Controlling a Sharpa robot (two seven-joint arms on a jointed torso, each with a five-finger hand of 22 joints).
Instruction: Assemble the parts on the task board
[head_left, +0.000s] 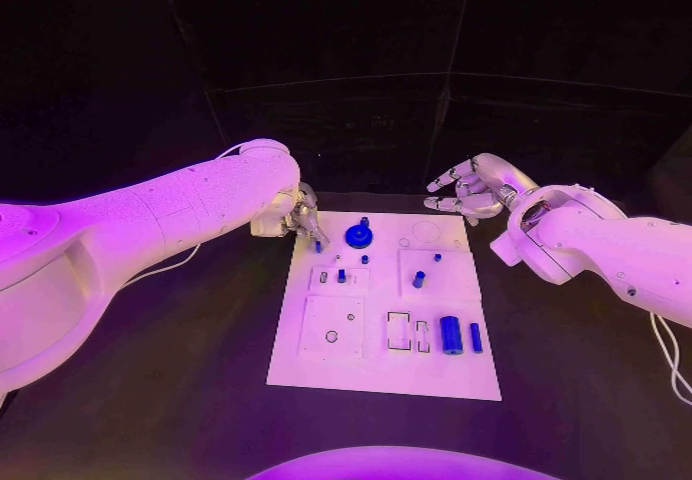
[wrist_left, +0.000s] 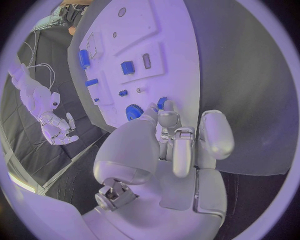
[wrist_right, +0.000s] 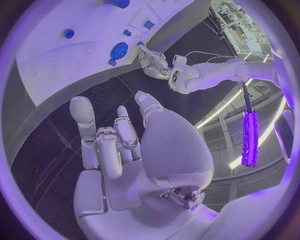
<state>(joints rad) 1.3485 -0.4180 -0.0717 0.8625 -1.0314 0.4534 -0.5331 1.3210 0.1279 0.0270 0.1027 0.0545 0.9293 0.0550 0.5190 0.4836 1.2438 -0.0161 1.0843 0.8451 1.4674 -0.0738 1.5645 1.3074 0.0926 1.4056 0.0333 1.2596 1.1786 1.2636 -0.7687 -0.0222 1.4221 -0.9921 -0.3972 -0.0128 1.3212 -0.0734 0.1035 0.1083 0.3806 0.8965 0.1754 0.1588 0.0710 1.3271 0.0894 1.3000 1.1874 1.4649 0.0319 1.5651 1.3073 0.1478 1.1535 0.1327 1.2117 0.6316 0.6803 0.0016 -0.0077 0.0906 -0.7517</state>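
- Here, the left robot hand (head_left: 300, 218) sits at the far left corner of the white board (head_left: 387, 372), its fingertips (wrist_left: 164, 116) closing on a small blue peg (wrist_left: 162, 102).
- Just beside it on the board stands a round blue gear (head_left: 359, 237).
- The right robot hand (head_left: 469, 190) hangs released beyond the board's far right corner, fingers spread, grasping nothing.
- Nearer the robot, a blue cylinder (head_left: 451, 334) and a thin blue bar (head_left: 476, 337) lie on the board, which rests on the black bench (head_left: 173, 390).
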